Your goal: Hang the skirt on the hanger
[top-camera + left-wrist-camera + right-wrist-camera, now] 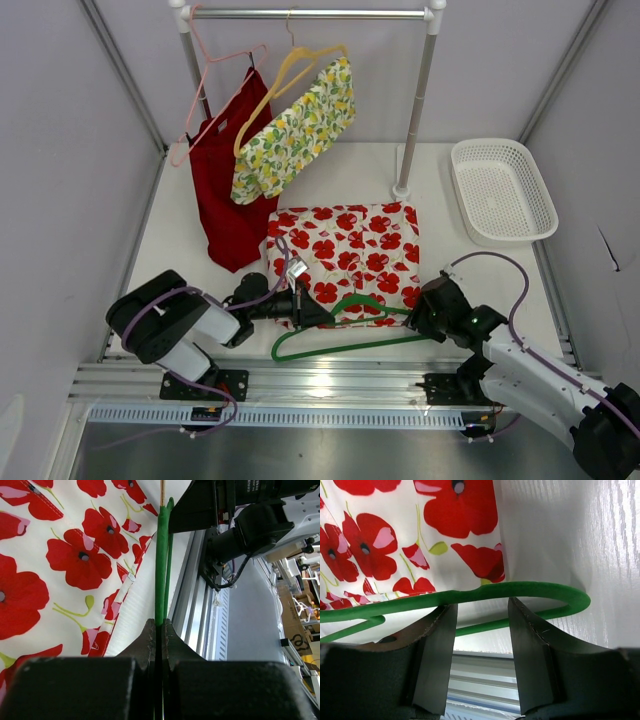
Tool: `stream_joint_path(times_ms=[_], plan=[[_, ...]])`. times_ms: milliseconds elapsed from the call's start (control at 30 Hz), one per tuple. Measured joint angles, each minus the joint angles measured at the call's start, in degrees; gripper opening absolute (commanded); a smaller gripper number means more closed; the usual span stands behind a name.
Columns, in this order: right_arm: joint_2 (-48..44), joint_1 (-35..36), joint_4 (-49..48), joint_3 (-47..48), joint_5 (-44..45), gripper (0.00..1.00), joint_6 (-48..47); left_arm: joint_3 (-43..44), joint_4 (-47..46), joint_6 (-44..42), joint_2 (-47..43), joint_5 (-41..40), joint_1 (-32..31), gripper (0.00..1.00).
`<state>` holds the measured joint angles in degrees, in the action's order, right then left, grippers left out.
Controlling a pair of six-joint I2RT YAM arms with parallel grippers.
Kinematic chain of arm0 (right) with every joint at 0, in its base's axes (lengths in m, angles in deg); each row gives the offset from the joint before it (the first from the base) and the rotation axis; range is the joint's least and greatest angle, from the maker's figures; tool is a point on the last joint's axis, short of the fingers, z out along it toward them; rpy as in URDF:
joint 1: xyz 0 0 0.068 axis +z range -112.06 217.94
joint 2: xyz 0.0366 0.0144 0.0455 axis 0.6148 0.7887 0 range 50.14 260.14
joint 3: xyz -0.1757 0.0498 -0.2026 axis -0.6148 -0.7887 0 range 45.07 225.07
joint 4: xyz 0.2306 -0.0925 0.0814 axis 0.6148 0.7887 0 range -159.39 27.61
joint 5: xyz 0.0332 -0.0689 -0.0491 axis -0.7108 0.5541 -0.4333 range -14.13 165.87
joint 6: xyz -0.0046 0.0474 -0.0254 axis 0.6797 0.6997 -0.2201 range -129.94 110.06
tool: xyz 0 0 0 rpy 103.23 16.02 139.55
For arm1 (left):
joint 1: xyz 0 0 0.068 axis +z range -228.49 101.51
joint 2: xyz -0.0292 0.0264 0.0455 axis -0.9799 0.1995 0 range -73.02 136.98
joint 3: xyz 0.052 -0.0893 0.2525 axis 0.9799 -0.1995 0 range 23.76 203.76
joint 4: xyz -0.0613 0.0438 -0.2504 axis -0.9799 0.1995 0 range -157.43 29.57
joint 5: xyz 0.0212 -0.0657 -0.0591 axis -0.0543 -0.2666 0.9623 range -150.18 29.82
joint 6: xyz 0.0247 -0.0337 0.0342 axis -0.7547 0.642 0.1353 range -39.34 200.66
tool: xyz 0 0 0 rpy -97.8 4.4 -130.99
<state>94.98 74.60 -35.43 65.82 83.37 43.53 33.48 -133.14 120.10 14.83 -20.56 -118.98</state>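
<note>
Left end effector [300, 308] is clamped shut on the thin green wire hanger [340, 348], pinching one of its rods toward the 9 o'clock end. The right end effector [425, 310] stands half-spread at the hanger's rounded 3 o'clock shoulder, where the green arm crosses its tips unpinched.

The hanger is held up above the white counter [350, 170], along the 6 o'clock edge of the white fabric skirt printed with red flowers [350, 245], which is spread flat at the middle.

The skirt looks light and limp. It will likely sag and bunch, so an edge or corner is the best hold. The hanger seems stiff but thin, and could twist in a pinch.

The ribbed metal rail [330, 385] runs just beside the hanger at 6 o'clock. A hanging plain red garment [225, 190] comes close to the skirt's 10 o'clock corner. Bare counter lies toward the white mesh basket [500, 190] at 2 o'clock.
</note>
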Motion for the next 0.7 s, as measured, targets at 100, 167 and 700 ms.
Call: stream_joint_path(times_ms=[100, 167, 700], plan=[[0.2, 0.0, -0.5, 0.0, 0.5, 0.50, 0.0, 0.1, -0.3, 0.0, 0.7, 0.0, 0.0, 0.00], [0.8, 0.0, -1.0, 0.0, 0.8, 0.51, 0.1, 0.2, -0.3, 0.0, 0.8, -0.2, 0.0, 0.00], [2.1, 0.0, -5.8, -1.2, 2.7, 0.15, 1.0, 1.1, -0.5, -0.1, 1.9, -0.4, 0.0, 0.00]])
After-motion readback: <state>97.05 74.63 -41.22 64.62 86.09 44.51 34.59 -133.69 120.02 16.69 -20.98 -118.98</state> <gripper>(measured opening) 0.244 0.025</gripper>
